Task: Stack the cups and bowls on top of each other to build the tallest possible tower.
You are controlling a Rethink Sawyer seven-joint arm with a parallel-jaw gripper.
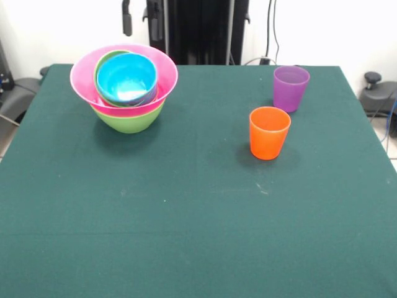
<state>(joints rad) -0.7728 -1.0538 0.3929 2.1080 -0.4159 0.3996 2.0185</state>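
The tower [124,87] stands at the table's far left: a lime green bowl [129,121] at the base and a huge pink bowl [80,77] in it. Inside the pink bowl sit a second lime green bowl [99,69] and a cyan bowl [127,77] on top. Other bowls in the pile are hidden. The purple cup [290,88] stands upright at the far right. The orange cup [269,133] stands upright just in front of it and slightly left. My gripper [139,17] shows only as dark parts at the top edge, behind the tower and holding nothing.
The dark green table [186,217] fills the view. The black pedestal [198,31] stands behind its far edge. Cables hang at the far right, and dark gear sits off both table sides.
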